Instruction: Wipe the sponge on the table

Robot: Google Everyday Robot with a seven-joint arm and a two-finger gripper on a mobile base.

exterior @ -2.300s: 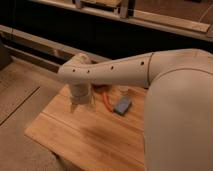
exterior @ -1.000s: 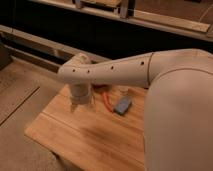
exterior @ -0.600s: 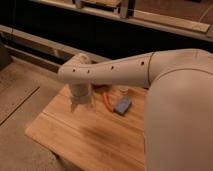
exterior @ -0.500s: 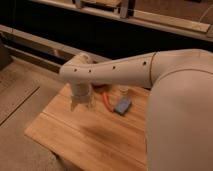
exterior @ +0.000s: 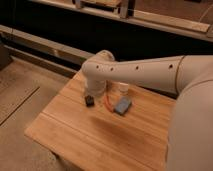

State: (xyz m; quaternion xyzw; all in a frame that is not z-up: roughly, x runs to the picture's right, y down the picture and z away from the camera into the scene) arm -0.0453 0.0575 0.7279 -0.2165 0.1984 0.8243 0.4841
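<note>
The blue-grey sponge (exterior: pixel 122 105) lies flat on the wooden table (exterior: pixel 75 132), right of its middle. My arm reaches in from the right, and its round wrist bends down over the table's back part. Under the wrist the gripper (exterior: pixel 94 95) points down at the tabletop, a short way left of the sponge and apart from it. Nothing is seen held in it.
A thin orange-red stick (exterior: pixel 107 104) lies between the gripper and the sponge. A small black object (exterior: pixel 89 101) sits just below the gripper. A small white item (exterior: pixel 123 88) stands behind the sponge. The table's left and front edges drop to the floor.
The wrist has shifted a little to the right and up. The sponge has stayed where it was.
</note>
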